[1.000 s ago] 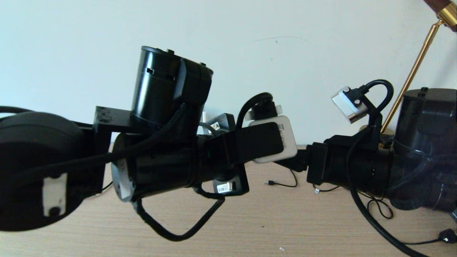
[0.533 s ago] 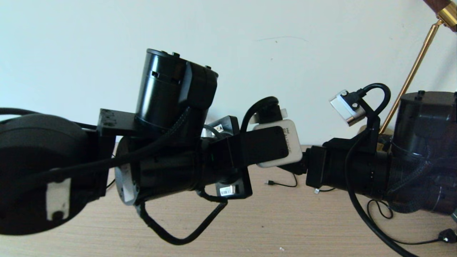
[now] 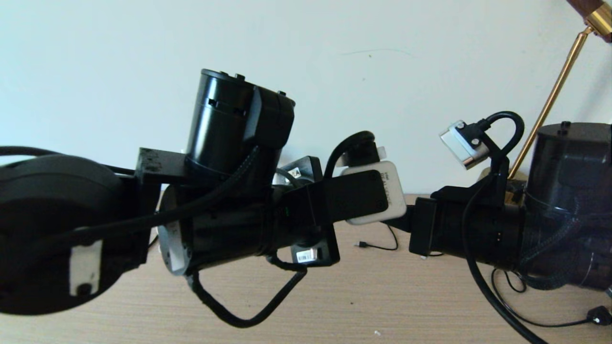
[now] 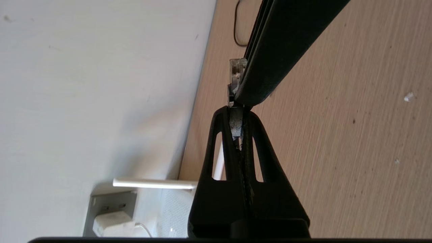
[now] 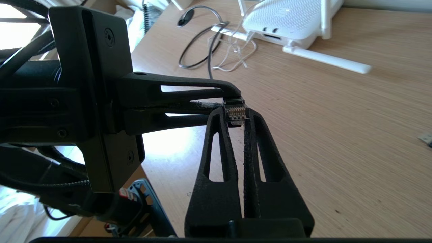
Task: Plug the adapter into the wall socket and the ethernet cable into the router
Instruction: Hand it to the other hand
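Observation:
Both grippers meet above the desk. In the right wrist view my right gripper [image 5: 236, 116] is shut on the sides of the ethernet cable's clear connector [image 5: 235, 110], gold contacts facing the camera. My left gripper [image 5: 231, 98] reaches in from the side and is shut on the same plug from behind. In the left wrist view the left gripper [image 4: 238, 113] pinches the grey plug body, and the connector tip [image 4: 237, 69] pokes past a right finger [image 4: 287, 33]. The router [image 5: 290, 18] lies beyond on the desk. The adapter [image 4: 108, 221] sits in the wall socket [image 4: 101, 202].
A router antenna [image 5: 327, 59] lies flat on the desk. White cord loops [image 5: 233, 50] and a black cable loop [image 5: 194, 50] lie beside the router. Thin black cords [image 3: 377, 246] and a black plug [image 3: 600, 315] lie on the desk. A brass lamp pole [image 3: 550, 102] stands at the right.
The right gripper has closed on the connector that the left gripper holds. The left arm has drifted slightly right and down in the head view.

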### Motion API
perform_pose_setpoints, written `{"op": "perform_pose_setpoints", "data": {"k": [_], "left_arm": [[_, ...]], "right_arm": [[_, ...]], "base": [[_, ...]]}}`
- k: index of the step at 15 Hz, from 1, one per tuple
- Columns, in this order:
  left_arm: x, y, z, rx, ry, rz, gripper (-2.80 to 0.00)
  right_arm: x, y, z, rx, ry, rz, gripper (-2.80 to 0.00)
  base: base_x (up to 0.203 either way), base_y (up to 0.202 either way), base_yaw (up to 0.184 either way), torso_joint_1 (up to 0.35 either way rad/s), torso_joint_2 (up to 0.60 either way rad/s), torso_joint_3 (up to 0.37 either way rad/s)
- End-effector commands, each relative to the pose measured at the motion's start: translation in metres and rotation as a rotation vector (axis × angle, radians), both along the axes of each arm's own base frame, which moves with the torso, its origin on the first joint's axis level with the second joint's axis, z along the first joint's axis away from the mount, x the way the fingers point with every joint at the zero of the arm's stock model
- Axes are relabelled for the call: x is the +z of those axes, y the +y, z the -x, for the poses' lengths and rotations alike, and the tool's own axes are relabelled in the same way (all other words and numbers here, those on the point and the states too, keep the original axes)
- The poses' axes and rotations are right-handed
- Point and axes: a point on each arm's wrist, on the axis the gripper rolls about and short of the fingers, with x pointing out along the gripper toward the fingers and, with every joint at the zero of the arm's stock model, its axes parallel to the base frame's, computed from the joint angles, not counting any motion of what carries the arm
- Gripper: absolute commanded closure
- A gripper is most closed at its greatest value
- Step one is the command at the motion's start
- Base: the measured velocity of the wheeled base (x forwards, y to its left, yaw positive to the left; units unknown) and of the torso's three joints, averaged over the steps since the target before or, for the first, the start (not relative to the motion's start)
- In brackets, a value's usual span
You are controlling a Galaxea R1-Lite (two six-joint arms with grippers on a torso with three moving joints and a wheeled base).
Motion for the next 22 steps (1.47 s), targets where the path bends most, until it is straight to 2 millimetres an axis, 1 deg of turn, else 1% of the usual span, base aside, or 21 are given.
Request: {"op": "perform_pose_setpoints", "data": {"k": [1, 7, 8, 11, 13, 14, 16, 18, 20, 22], "left_arm": [[-0.001, -0.001, 0.001, -0.005, 0.000, -0.007, 0.00], [-0.003, -0.002, 0.001, -0.008, 0.002, -0.011, 0.00], [-0.003, -0.002, 0.001, -0.008, 0.002, -0.011, -2.80], [0.000, -0.001, 0.003, -0.007, -0.010, 0.002, -2.80], [0.002, 0.004, 0.006, -0.006, -0.014, 0.005, -2.80], [-0.001, 0.009, 0.007, -0.002, -0.012, -0.003, -2.80], [-0.011, 0.019, -0.002, 0.034, -0.030, 0.013, -2.80], [-0.020, 0.026, -0.017, 0.047, -0.094, 0.106, -2.80], [-0.030, 0.036, -0.032, 0.022, -0.156, 0.198, -2.80], [-0.040, 0.042, -0.038, -0.040, -0.202, 0.261, -2.80]], "right_arm": [[0.001, 0.000, 0.000, -0.001, -0.001, -0.004, 0.00], [0.001, -0.001, 0.001, -0.003, 0.000, -0.006, 0.00], [0.001, -0.001, 0.001, -0.003, 0.001, -0.007, 0.00], [0.002, -0.001, 0.001, -0.008, 0.005, -0.013, 0.00], [0.003, -0.004, 0.004, -0.022, 0.043, -0.048, 0.00], [0.004, -0.005, 0.004, -0.031, 0.070, -0.070, 0.00], [0.005, -0.004, 0.002, -0.062, 0.139, -0.118, 0.00], [0.004, -0.002, 0.000, -0.087, 0.247, -0.161, 0.00], [0.008, 0.001, -0.005, -0.121, 0.392, -0.228, 0.00], [0.009, 0.007, -0.012, -0.152, 0.529, -0.302, 0.00]], "base": [[0.000, 0.000, 0.000, 0.000, 0.00, 0.000], [0.000, 0.000, 0.000, 0.000, 0.00, 0.000], [0.000, 0.000, 0.000, 0.000, 0.00, 0.000], [0.000, 0.000, 0.000, 0.000, 0.00, 0.000], [0.000, 0.000, 0.000, 0.000, 0.00, 0.000], [0.000, 0.000, 0.000, 0.000, 0.00, 0.000], [0.000, 0.000, 0.000, 0.000, 0.00, 0.000], [0.000, 0.000, 0.000, 0.000, 0.00, 0.000], [0.000, 0.000, 0.000, 0.000, 0.00, 0.000], [0.000, 0.000, 0.000, 0.000, 0.00, 0.000]]}}
